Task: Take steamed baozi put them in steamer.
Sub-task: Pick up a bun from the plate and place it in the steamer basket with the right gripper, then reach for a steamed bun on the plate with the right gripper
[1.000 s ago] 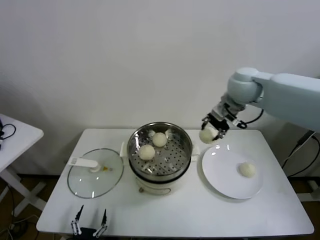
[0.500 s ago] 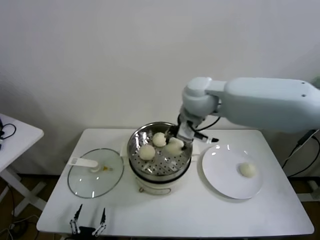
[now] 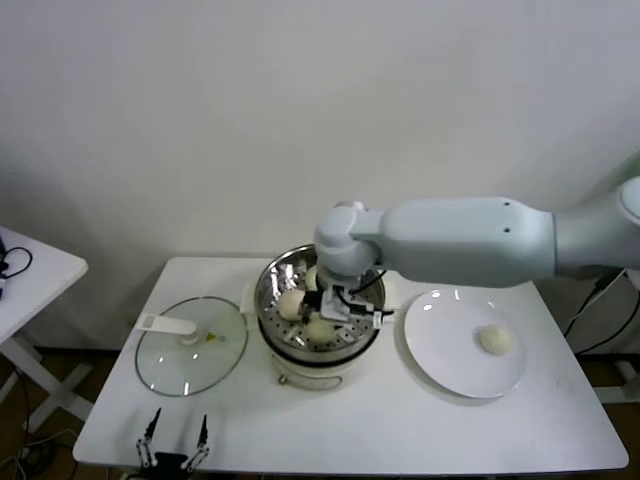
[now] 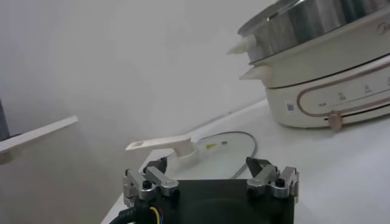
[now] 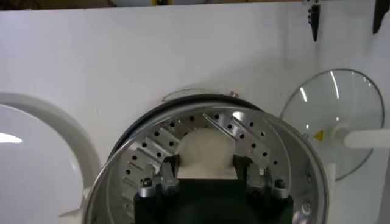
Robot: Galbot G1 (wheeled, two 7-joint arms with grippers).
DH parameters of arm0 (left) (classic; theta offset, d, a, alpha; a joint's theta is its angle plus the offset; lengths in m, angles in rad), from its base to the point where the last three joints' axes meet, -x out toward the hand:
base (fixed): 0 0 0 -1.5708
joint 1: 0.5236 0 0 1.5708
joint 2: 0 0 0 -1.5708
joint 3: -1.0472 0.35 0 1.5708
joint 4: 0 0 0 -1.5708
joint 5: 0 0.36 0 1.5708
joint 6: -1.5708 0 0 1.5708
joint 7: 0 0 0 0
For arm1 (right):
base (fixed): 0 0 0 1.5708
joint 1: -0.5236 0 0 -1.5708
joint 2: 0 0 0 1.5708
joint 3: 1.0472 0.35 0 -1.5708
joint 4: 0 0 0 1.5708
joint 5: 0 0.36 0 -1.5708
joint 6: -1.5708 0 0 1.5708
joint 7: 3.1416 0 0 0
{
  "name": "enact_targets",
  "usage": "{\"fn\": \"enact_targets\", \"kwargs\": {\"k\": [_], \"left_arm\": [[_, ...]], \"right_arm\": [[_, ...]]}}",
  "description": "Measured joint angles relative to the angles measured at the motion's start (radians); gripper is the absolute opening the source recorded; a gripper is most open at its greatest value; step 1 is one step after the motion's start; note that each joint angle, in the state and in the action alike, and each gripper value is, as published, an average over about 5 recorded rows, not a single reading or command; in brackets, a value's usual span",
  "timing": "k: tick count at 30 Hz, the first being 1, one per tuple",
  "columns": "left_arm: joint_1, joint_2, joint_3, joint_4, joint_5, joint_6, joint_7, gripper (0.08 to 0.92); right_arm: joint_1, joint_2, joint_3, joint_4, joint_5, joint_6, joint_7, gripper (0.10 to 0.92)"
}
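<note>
My right gripper is down inside the steel steamer, shut on a cream-white baozi just above the perforated bottom. In the right wrist view the gripper has a finger on each side of this baozi, over the steamer's floor. A second baozi lies in the steamer at its left; a third is mostly hidden behind the arm. One baozi lies on the white plate. My left gripper is parked open at the table's front left.
The glass lid with a white handle lies left of the pot; it also shows in the left wrist view, beyond the open left gripper. The cream pot body stands further off. A second white table stands at far left.
My right arm swung left from the plate's back edge to over the steamer, then went down into it with the baozi. The left arm has not moved.
</note>
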Motion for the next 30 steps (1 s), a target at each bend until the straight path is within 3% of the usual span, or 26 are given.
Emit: {"fn": "enact_targets", "kwargs": {"k": [9, 12, 19, 30], "left_arm": [[-0.008, 0.000, 0.000, 0.007, -0.001, 0.000, 0.000, 0.823], [-0.009, 0.000, -0.001, 0.009, -0.001, 0.000, 0.000, 0.823], [-0.009, 0.000, 0.000, 0.010, -0.001, 0.000, -0.001, 0.823], [-0.005, 0.000, 0.001, 0.009, 0.004, -0.002, -0.001, 0.823]], "right_arm": [[-0.051, 0.032, 0.004, -0.037, -0.029, 0.012, 0.007, 0.621], [-0.058, 0.038, 0.005, -0.043, -0.031, 0.016, 0.012, 0.651], [-0.058, 0.038, 0.016, -0.052, -0.037, 0.034, 0.024, 0.802], [0.067, -0.022, -0.025, -0.075, 0.072, 0.050, -0.007, 0.823]]}}
